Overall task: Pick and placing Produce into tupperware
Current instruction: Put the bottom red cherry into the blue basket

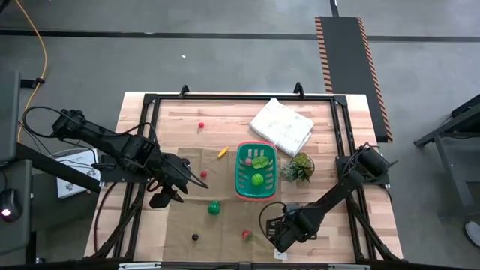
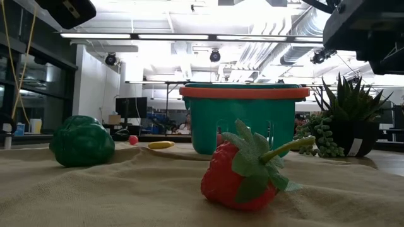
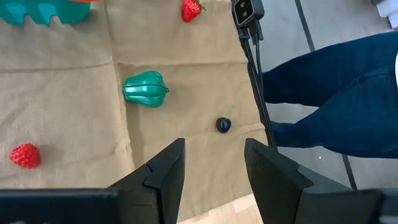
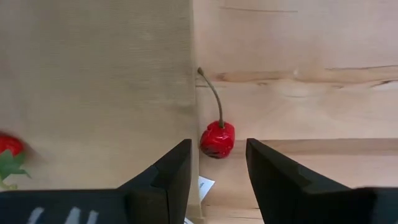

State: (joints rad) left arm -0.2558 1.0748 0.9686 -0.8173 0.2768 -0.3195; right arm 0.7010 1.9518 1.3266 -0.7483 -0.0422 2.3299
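**Right arm lined up on a cherry at the near edge**

The right gripper (image 4: 217,168) hangs over the near edge of the bench, toward its right corner, with its two dark fingers spread apart and nothing between them. Straight ahead of the gap lies a small glossy red toy cherry with a thin curved stem (image 4: 217,138), resting on bare wood just beside the edge of the tan burlap mat (image 1: 225,217).

To take it well, I judge the fingers should come down either side of the round body, not the stem, which would likely slip or twist. The piece is smooth and round, so a centred, low grip matters; closing high could squirt it sideways off the bench edge.

The teal-green slotted plastic basket with a red-pink rim (image 1: 241,176) sits near the bench's middle, already holding green leafy and round pieces (image 1: 259,161). Carrying the cherry there means clearing the rim before releasing.

The left gripper (image 3: 211,165) waits open and empty above the mat on the left side, near a green toy pepper (image 3: 145,89), a red toy strawberry (image 3: 25,155) and a small dark round piece (image 3: 223,124).
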